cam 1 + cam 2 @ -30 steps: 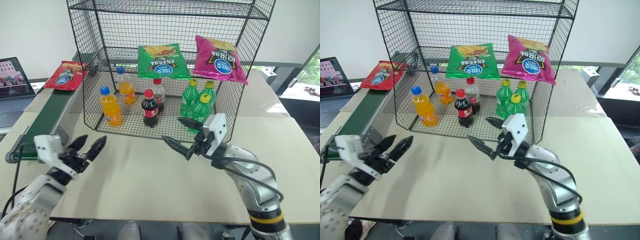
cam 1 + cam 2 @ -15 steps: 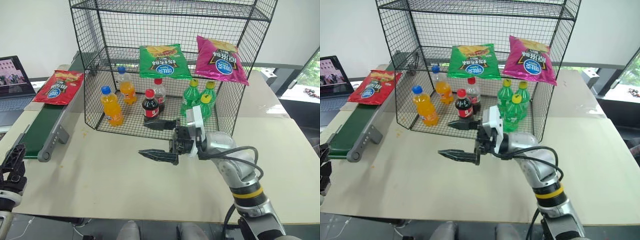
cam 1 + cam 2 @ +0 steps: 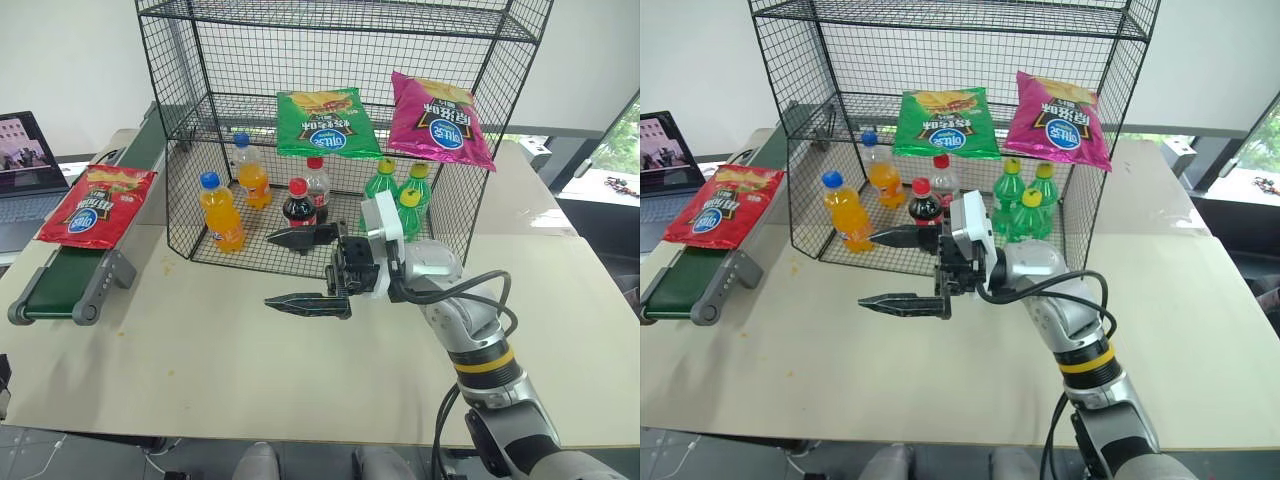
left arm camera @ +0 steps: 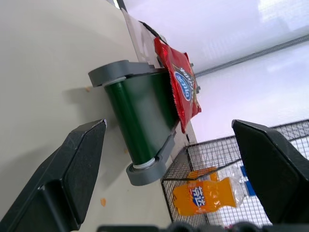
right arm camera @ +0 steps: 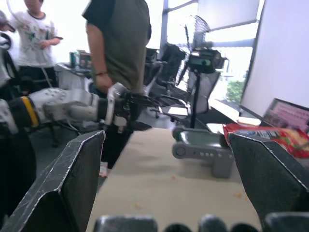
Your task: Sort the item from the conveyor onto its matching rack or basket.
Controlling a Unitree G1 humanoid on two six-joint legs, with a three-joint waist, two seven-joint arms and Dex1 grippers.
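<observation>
Now your right pincer (image 3: 300, 270) is hanging wide and empty over the table (image 3: 250, 360), just in front of the rack (image 3: 340, 130). Well off to its left, the red bag (image 3: 96, 205) is lying near the belt's (image 3: 55, 285) end. Your left pincer (image 4: 169, 169) is gaping wide too, facing that bag.
</observation>
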